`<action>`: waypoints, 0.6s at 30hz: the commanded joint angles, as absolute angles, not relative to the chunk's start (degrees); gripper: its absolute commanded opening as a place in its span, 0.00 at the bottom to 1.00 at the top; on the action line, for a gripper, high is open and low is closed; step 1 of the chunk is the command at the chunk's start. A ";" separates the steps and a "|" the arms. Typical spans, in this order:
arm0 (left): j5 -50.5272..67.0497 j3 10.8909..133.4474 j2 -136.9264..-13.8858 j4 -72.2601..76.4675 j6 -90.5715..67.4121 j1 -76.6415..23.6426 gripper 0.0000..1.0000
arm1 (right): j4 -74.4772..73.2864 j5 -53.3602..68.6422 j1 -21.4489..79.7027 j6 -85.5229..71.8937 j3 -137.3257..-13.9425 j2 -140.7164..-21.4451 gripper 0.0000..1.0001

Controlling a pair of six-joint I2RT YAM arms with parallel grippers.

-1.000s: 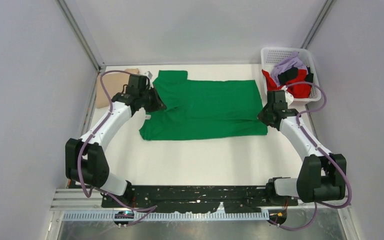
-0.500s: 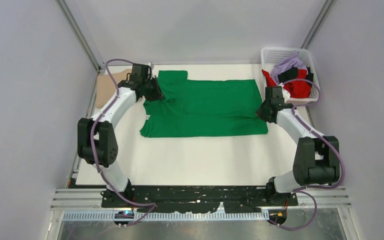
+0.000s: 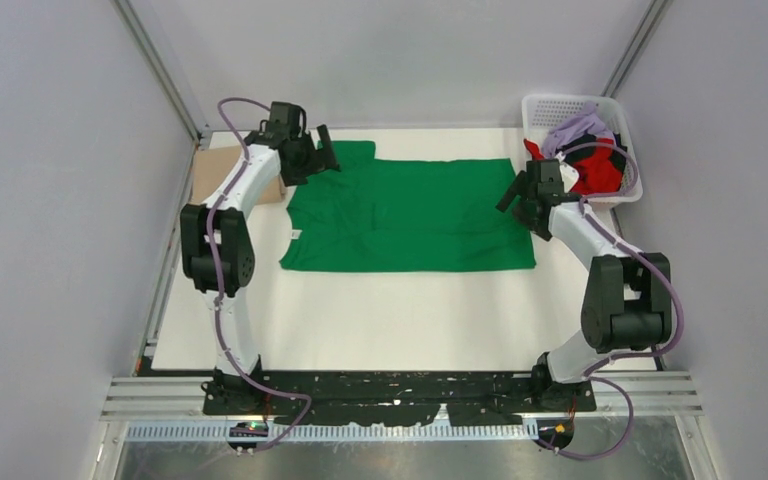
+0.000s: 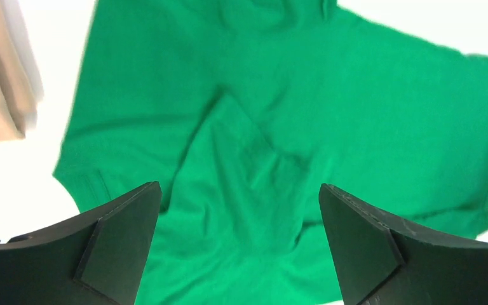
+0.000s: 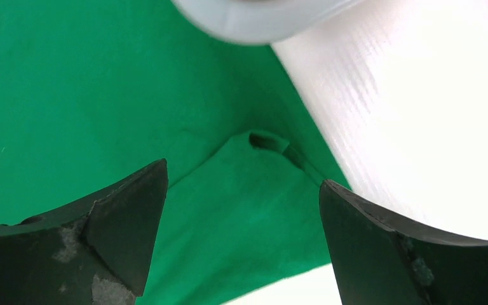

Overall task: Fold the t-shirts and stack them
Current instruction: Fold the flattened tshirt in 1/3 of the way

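Where the green shirt lies: flat on the middle of the worktop [image 3: 380,320]; the green shirt [image 3: 410,215] has one layer already turned over onto itself, and its white label [image 3: 294,234] sits at the left edge.
Handling: light, limp cloth that will likely sag and crease if lifted at one point.
Hold: best pinched at two corners or along a folded edge, one hand each.
Right hand [image 3: 512,190]: fingers apart, empty, over the shirt's right edge.
Left hand [image 3: 326,152]: fingers apart, empty, over the far left sleeve area.
Tan shirt [image 3: 203,178]: far left, partly behind the left arm.
Basket [image 3: 550,105]: far right, with the red shirt [image 3: 596,180] and lilac shirt [image 3: 570,132] heaped in it.
Hard to see: the layers under the fold; any black cloth against the cable.
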State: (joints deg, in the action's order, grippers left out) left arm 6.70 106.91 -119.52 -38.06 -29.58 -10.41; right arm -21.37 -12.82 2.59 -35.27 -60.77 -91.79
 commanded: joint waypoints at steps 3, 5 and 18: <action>14.95 85.87 -104.54 -28.67 -32.57 -13.57 1.00 | -17.77 -10.08 8.90 -30.72 -54.94 -83.29 0.96; 16.87 79.63 -102.72 -24.96 -33.65 -14.41 1.00 | -15.93 -6.59 10.46 -30.35 -53.44 -84.51 0.96; 16.88 72.86 -109.45 -25.44 -33.84 -14.42 1.00 | -19.53 -1.03 13.87 -29.00 -55.53 -97.78 0.95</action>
State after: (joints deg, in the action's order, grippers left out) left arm 16.32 74.67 -110.02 -27.07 -34.11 -14.63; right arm -16.80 -2.79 13.41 -30.02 -56.95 -97.19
